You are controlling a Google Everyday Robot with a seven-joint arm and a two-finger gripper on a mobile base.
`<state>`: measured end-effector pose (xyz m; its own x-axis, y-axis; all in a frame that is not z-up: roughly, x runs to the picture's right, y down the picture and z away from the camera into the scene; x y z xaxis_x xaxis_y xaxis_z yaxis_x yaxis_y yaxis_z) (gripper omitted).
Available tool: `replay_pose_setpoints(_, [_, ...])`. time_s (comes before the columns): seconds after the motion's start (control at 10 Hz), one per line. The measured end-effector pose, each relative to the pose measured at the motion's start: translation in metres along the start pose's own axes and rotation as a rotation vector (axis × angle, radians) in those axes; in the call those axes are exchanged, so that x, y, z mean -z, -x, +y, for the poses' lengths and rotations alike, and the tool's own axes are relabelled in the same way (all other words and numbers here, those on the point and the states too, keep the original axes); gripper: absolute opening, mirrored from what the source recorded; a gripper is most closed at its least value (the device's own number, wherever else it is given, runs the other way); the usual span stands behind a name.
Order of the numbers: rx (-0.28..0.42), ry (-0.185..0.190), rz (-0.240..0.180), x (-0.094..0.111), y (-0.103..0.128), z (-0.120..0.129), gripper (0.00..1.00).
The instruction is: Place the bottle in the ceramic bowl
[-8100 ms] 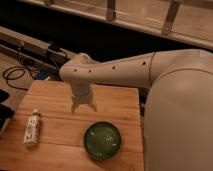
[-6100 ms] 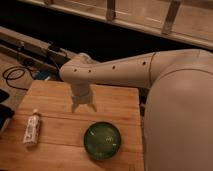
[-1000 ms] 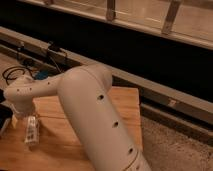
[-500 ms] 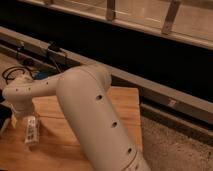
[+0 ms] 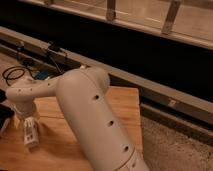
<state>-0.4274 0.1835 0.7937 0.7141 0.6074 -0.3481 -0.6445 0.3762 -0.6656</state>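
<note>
Since the earliest frame the arm (image 5: 95,115) has swung from table centre out to the 9 o'clock edge of the view; over the last second it has hardly shifted. Its white bulk now fills the middle of the view and blocks the ceramic bowl completely, so you cannot confirm where the bowl sits. The wooden table (image 5: 122,100) shows at 3 o'clock of the arm and along the bottom left. Loose cables (image 5: 15,75) lie off the table at 10 o'clock. The bottle (image 5: 31,135) lies on the wood at 8 o'clock, nudged by the look of it, long axis running roughly 12 to 6. The gripper (image 5: 26,120) hangs directly over its upper end, jaws spread wide and nothing clenched. Risks as you go on: closing on the end instead of the middle could let the slim round body pivot or squirt out. It lies near the table's left edge, so a nudge toward 9 o'clock may roll it off. You would also be carrying toward a bowl you cannot see. Label: pale print, nothing readable, no brand made out.
</note>
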Motion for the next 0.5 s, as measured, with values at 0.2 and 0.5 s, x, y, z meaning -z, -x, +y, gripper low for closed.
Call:
replay_pose_setpoints(0.2, [-0.023, -0.004, 0.015, -0.003, -0.008, -0.01, 0.65])
replay_pose_setpoints(0.5, [-0.028, 0.026, 0.02, -0.017, -0.01, -0.007, 0.65])
